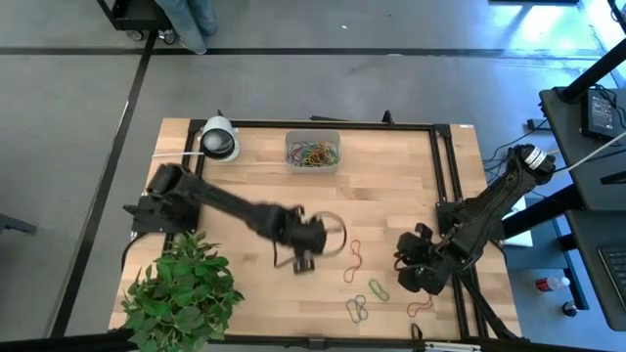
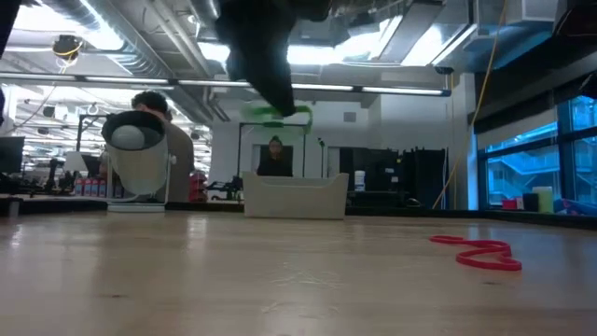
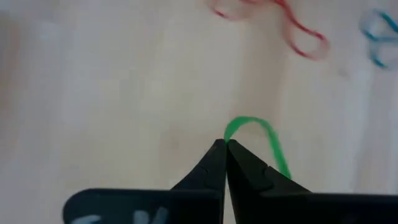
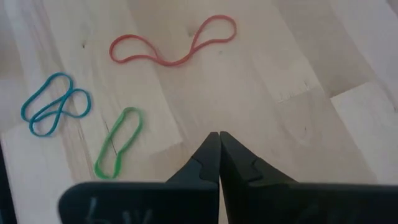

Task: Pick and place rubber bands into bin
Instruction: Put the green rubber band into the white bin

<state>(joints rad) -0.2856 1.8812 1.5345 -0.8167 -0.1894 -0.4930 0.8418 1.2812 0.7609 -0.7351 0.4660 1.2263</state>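
The left gripper (image 3: 224,144) is pinched tight on a green rubber band (image 3: 261,134), which arcs off to one side above the table (image 1: 391,196). Loose bands (image 1: 367,293) lie near. The right gripper (image 4: 219,135) waits closed. Far back stands the bin (image 1: 313,152).

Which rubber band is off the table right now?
The green rubber band pinched in the left end effector; its loop hangs free above the wood. The red rubber band, blue one and others lie flat on the table.
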